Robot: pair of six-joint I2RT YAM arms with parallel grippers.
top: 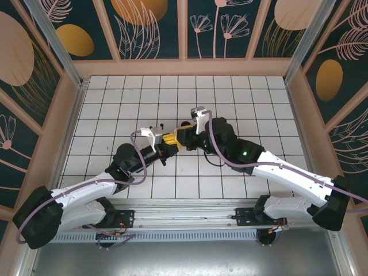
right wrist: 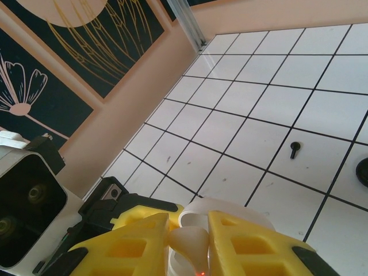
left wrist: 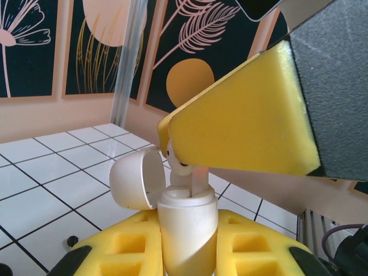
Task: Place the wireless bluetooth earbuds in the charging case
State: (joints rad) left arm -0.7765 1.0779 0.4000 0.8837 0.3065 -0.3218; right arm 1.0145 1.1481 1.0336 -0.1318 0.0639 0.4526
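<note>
Left yellow-padded fingers (left wrist: 129, 250) clamp small white rounded plastic charging case (left wrist: 187, 221), its lid flipped open at 10 o'clock. Right yellow fingers (right wrist: 141, 244) pinch whitish stemmed earbud (right wrist: 190, 241) at case mouth. Black stemmed earbud (right wrist: 294, 149) lies on white tiled desk (right wrist: 241, 138), 10 o'clock of them.

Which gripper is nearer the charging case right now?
Left. The left gripper clamps the charging case between its fingers; the right gripper sits just above the case's open top, pinching a whitish earbud.
</note>
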